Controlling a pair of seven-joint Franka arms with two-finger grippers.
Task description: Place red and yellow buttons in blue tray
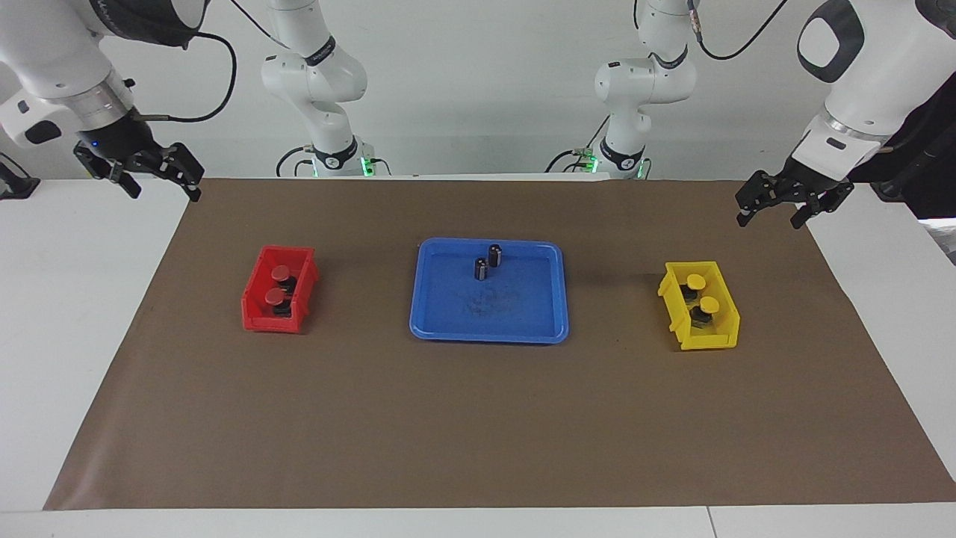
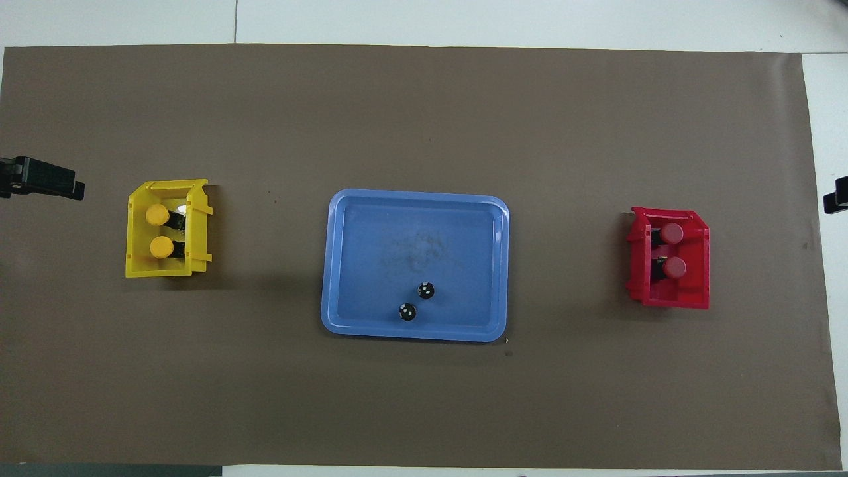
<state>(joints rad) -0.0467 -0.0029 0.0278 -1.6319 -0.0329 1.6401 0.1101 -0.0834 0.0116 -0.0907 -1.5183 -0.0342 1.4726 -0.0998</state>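
Two red buttons (image 1: 282, 273) (image 1: 275, 297) stand in a small red bin (image 1: 258, 321) toward the right arm's end of the table. Two yellow buttons (image 1: 695, 282) (image 1: 708, 305) stand in a small yellow bin (image 1: 721, 340) toward the left arm's end. The blue tray (image 1: 515, 310) lies between the bins, with no coloured button in it. My right gripper (image 1: 164, 191) hangs open and empty over the mat's edge at its own end. My left gripper (image 1: 769, 220) hangs open and empty over the mat's edge near the yellow bin.
Two small dark cylinders (image 1: 494, 255) (image 1: 481, 269) stand upright in the tray, close to its rim nearest the robots. A brown mat (image 1: 478, 418) covers most of the white table. Both arm bases stand at the table's robot end.
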